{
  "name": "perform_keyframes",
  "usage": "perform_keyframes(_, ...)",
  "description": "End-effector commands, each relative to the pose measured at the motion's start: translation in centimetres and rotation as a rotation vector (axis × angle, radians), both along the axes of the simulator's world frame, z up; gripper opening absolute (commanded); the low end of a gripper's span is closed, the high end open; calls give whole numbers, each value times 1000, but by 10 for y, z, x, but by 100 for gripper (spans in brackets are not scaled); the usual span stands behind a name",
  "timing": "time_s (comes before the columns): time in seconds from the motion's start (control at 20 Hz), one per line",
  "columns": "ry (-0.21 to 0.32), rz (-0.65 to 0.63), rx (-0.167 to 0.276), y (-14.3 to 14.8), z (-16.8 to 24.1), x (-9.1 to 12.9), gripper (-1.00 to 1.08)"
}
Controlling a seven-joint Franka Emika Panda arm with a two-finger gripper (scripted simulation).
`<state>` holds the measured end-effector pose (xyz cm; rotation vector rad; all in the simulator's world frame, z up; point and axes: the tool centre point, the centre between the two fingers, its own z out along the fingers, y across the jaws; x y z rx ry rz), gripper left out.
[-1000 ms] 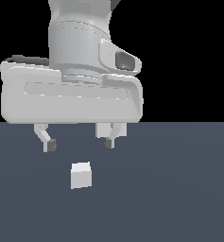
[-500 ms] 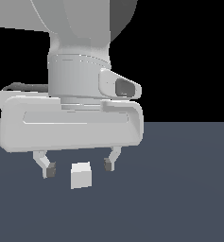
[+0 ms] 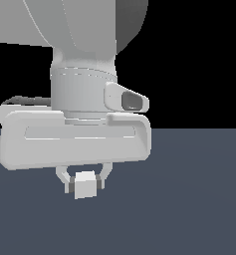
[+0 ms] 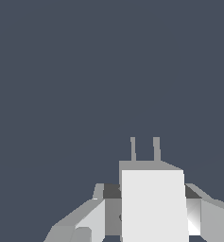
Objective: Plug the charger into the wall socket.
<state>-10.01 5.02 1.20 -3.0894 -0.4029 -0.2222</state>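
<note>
Exterior view first: the arm's pale grey wrist and wide hand housing fill the upper and middle part of the picture, against a black background above and a dark slate tabletop [image 3: 189,209] below. Under the housing hangs the end effector [image 3: 84,180], its two short fingers [image 3: 63,175] drawn in close on either side of the charger [image 3: 85,185]. The charger, a small white block, sits directly between the fingers, touching both, with its lower part reaching just below their tips. It lies towards the exterior view's left of centre. It still rests on the tabletop and is not yet lifted clear. The socket is not in sight.

Wrist view: the charger [image 4: 153,203] fills the space between the two fingers [image 4: 87,222], which press against its opposite sides, so the end effector is nearly closed and grips the block. The charger's broad white face is turned to the camera, and two thin grey prongs [image 4: 156,149] stand out of its far end, side by side and parallel, pointing away from the wrist. Beyond them is only the plain dark tabletop [image 4: 85,71].
</note>
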Motion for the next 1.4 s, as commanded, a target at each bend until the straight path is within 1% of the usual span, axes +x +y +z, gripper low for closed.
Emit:
perform_keyframes(0.0,0,0,0,0,0,0,-100)
perform_keyframes(0.35,0,1,0,-1,1,1,-100)
perform_keyframes(0.65,-1,12,-1,-11,11,13,-100)
perform_keyframes(0.9,-1,32,-1,-27,28,34,-100)
perform_keyframes(1.35,-1,77,1,-63,69,85,-100)
